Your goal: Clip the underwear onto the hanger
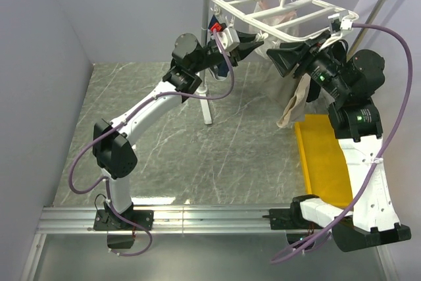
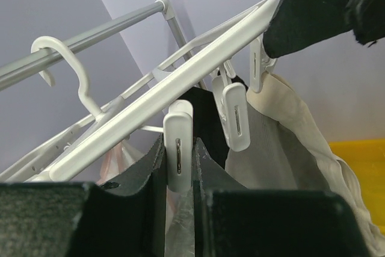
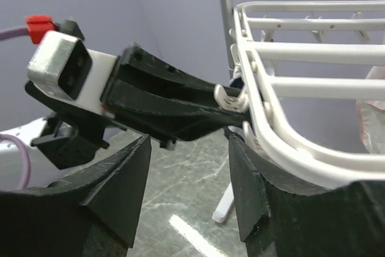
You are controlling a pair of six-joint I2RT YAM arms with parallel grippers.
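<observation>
Reaching up at the hanger (image 3: 301,52), pinching a clip (image 2: 178,127) with left tool (image 2: 179,161), holding right tool (image 3: 188,148) agape, empty; seeing underwear (image 2: 271,148) only from top and left wrist.

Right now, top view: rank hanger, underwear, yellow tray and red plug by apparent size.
1. hanger
2. yellow tray, part of it hidden, so its true extent is unsure
3. underwear
4. red plug, smallest by far
</observation>
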